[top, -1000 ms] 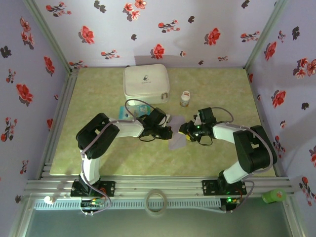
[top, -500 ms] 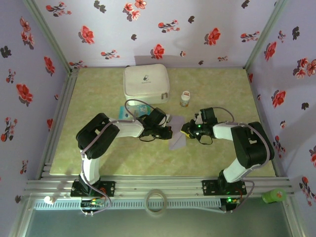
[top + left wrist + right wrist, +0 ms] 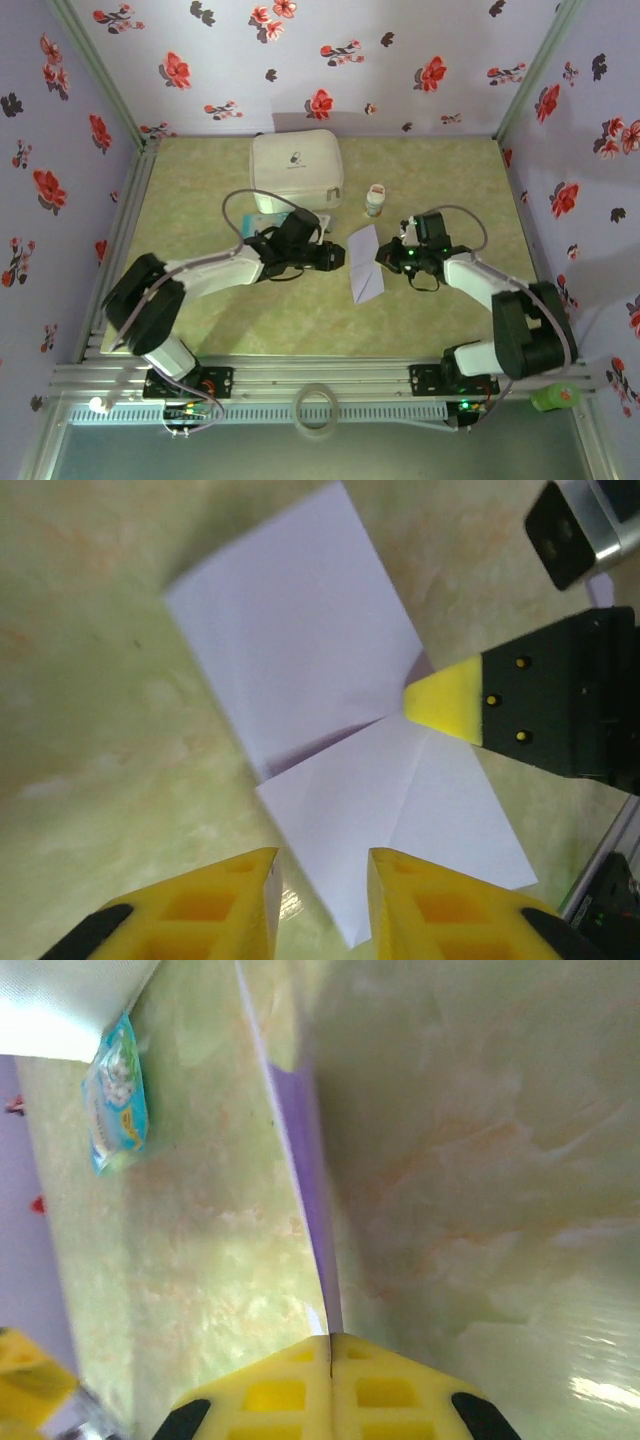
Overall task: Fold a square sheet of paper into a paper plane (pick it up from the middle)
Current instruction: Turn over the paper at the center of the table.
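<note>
At the middle of the desk (image 3: 200,190), your left hand (image 3: 335,257) sits just left of the folded lavender sheet (image 3: 365,268), its yellow fingers (image 3: 220,910) a narrow gap apart. At the sheet's right edge, your right hand (image 3: 381,258) is pinched closed on the paper.

Your top camera looks down from above and behind the arms, taking in the whole table (image 3: 200,180). The left wrist camera, just behind the left gripper (image 3: 320,870), looks steeply down on the square sheet of paper (image 3: 330,730) from close by. The right wrist camera, behind the right gripper (image 3: 330,1345), skims low along that sheet, edge-on, toward the teal packet (image 3: 118,1095) — all three views share the sheet.
</note>
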Robot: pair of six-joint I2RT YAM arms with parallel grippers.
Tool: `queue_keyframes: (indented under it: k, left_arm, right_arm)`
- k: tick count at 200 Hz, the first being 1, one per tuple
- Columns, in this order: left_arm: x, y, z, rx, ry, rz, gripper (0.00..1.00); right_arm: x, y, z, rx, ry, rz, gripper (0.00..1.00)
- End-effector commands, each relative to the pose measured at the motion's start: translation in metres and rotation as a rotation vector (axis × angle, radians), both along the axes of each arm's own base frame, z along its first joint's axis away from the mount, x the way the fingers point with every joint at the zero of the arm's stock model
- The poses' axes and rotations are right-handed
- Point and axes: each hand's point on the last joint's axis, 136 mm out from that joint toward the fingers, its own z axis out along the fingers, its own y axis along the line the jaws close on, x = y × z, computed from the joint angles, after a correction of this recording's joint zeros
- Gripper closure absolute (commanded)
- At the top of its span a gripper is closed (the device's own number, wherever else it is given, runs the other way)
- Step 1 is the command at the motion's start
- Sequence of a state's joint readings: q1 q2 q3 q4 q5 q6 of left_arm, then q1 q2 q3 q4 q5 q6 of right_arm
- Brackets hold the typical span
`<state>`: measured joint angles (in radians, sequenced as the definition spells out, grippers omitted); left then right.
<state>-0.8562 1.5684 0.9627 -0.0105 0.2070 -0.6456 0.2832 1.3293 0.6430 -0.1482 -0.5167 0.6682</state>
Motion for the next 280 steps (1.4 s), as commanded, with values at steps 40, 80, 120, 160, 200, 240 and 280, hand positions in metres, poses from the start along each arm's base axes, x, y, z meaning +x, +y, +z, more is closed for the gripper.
queue_keyframes:
  k: [40, 80, 120, 160, 200, 240, 280]
  left_arm:
    - [0.010, 0.076, 0.021, 0.097, -0.164, 0.149, 0.67]
    - [0.020, 0.105, 0.031, 0.090, -0.198, 0.215, 0.63]
    - [0.027, 0.141, 0.039, 0.097, -0.229, 0.309, 0.59]
    - [0.024, 0.195, 0.044, 0.103, -0.243, 0.473, 0.49]
    - [0.008, 0.246, 0.037, 0.055, -0.211, 0.673, 0.48]
    - [-0.005, 0.257, 0.037, 0.019, -0.045, 0.763, 0.52]
    - [0.003, 0.220, 0.042, -0.023, 0.034, 0.595, 0.59]
  right_arm:
    - [-0.025, -0.051, 0.052, -0.591, -0.107, 0.025, 0.97]
    - [-0.026, -0.075, 0.072, -0.923, -0.129, -0.006, 0.98]
    - [-0.011, -0.057, 0.073, -1.159, -0.156, -0.008, 1.00]
    - [0.002, 0.018, 0.023, -1.099, -0.128, 0.122, 0.99]
    - [0.006, 0.085, -0.024, -1.070, -0.059, 0.263, 0.95]
    - [-0.018, 0.155, -0.023, -0.737, 0.086, 0.349, 0.70]
    - [-0.012, 0.156, 0.021, -0.420, 0.036, 0.208, 0.56]
